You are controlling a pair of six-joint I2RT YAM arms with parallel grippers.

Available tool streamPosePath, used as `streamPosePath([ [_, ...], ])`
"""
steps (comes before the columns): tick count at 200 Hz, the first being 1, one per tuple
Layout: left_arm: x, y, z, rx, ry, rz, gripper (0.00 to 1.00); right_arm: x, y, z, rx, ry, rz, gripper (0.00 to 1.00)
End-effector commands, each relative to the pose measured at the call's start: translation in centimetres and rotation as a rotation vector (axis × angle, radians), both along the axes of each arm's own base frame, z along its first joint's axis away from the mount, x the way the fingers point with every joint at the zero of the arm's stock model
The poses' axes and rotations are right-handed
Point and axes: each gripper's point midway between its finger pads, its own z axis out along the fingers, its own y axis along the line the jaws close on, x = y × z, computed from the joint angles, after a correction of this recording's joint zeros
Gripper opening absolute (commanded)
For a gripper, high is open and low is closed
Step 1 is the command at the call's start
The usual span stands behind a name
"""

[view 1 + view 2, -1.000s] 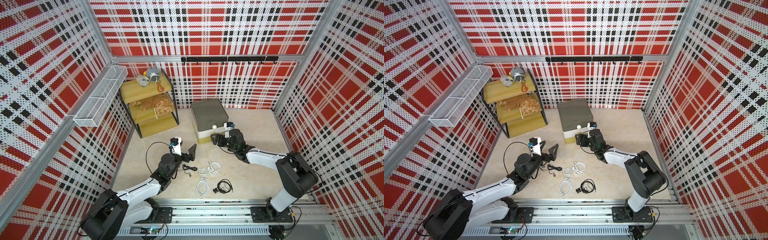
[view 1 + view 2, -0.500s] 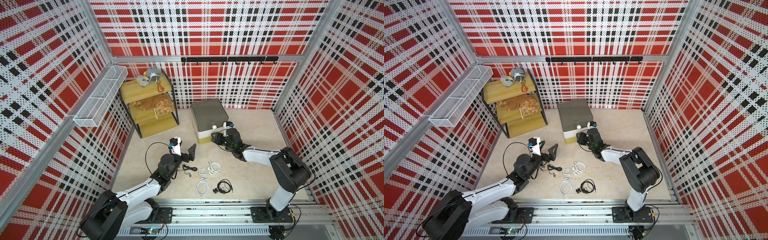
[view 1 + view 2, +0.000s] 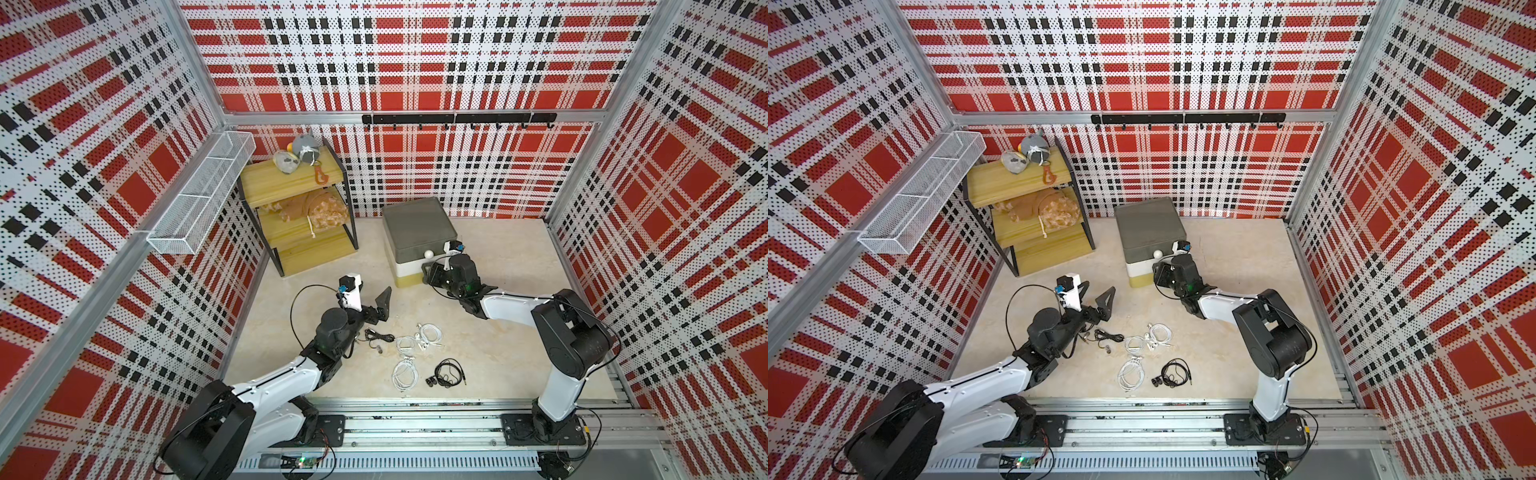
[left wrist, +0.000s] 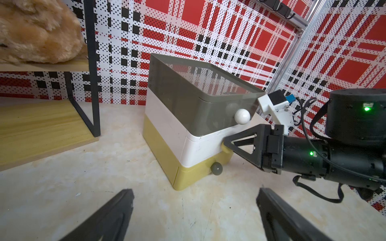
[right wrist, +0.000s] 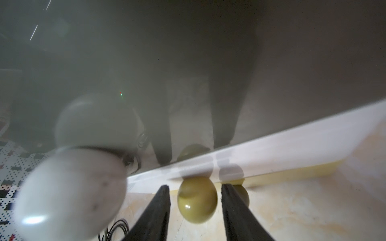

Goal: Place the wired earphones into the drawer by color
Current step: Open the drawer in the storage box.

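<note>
Right gripper [image 5: 195, 187] straddles the yellow knob [image 5: 197, 200], dead centre between its tips, jaws narrow but not quite touching; drawer [image 4: 167, 125] should pull straight back; left gripper [image 4: 194, 192] wide, empty

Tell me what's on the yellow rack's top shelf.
A grey plush, a beige-grey one and an orange trinket; the shelf board hides part of the tan plush underneath.

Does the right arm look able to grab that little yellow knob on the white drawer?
Probably yes. The right hand has a finger on each side of the yellow knob, with narrow gaps showing and nothing between them. The white knob sits apart, clear of the fingers.
</note>
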Motion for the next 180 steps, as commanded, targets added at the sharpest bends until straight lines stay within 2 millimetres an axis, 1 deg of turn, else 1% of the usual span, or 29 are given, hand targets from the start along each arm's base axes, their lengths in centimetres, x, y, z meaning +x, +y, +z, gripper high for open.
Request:
streamPosePath([
  [1, -0.2, 0.4, 0.2, 0.006, -0.024, 0.012, 0.99, 0.5, 0.4, 0.4, 0.012, -0.017, -0.002, 0.44],
  [50, -0.2, 0.3, 0.2, 0.006, -0.024, 0.009, 0.99, 0.4, 0.3, 0.3, 0.011, -0.016, -0.001, 0.35],
  [83, -0.1, 0.6, 0.2, 0.007, -0.026, 0.022, 0.99, -0.2, 0.3, 0.1, 0.02, 0.0, 0.013, 0.28],
  [123, -0.2, 0.8, 0.3, 0.006, -0.028, 0.031, 0.99, -1.9, -0.6, -0.3, 0.022, 0.02, 0.014, 0.29],
  [180, -0.2, 1.0, 0.3, -0.001, -0.028, 0.041, 0.99, -4.6, -1.2, -0.6, -0.012, 0.044, 0.034, 0.29],
])
